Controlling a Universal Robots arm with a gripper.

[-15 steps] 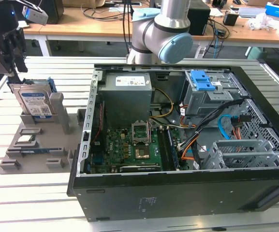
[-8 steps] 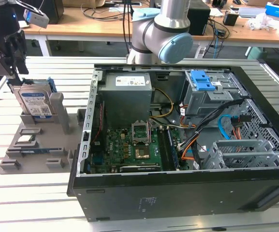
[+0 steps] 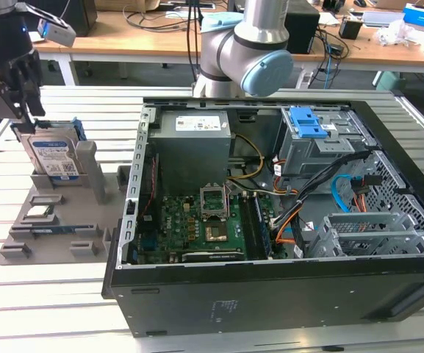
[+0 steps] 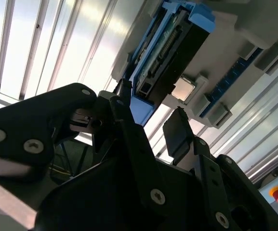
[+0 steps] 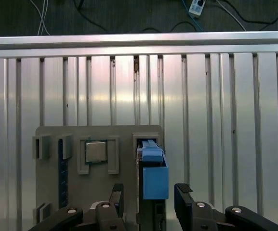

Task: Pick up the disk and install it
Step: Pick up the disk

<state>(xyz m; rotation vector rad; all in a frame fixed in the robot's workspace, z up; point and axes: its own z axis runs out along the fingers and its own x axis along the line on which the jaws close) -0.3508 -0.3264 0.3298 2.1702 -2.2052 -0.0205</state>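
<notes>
Lying nearest in the exterior view: open computer case point(image 3: 270, 301), black side wall toward the camera, resting on the slatted aluminium table point(image 3: 20, 316).
- Within the case: green motherboard point(image 3: 189, 224) at 8 o'clock of the interior.
- Grey power supply point(image 3: 193, 136) at 11 o'clock.
- Grey drive cage point(image 3: 311, 143) with a blue latch at 1 o'clock.
- Orange and blue cables run between them.

Next out, at 9 o'clock of the case and just beside it: grey fixture tray point(image 3: 50, 246), flat on the table. One square processor chip point(image 3: 39, 213) lies in a recess of it. The same chip is seen in both wrist views point(image 5: 95, 151) point(image 4: 184, 89).

At the tray's far end, 10 o'clock of the case: the disk point(image 3: 54, 158), standing on edge in a slot. Its blue-and-white label faces the camera and its blue carrier frame runs along its edges. It remains seated in the tray, outside the case.

At 12 o'clock of the disk, just above its upper edge: black end effector point(image 3: 22, 107). In the first wrist view the end effector point(image 5: 150, 197) is spread wide. Its fingers point(image 5: 118, 195) sit one on each side of the disk's blue frame point(image 5: 153, 175), and a gap shows on both sides. The second wrist view shows the disk point(image 4: 172, 53) end-on, its frame corner between the same fingers point(image 4: 177, 132).

Farthest, at 12 o'clock of the case: grey and blue robot arm point(image 3: 245, 51), and behind it a wooden table point(image 3: 123, 40) carrying cables.
</notes>
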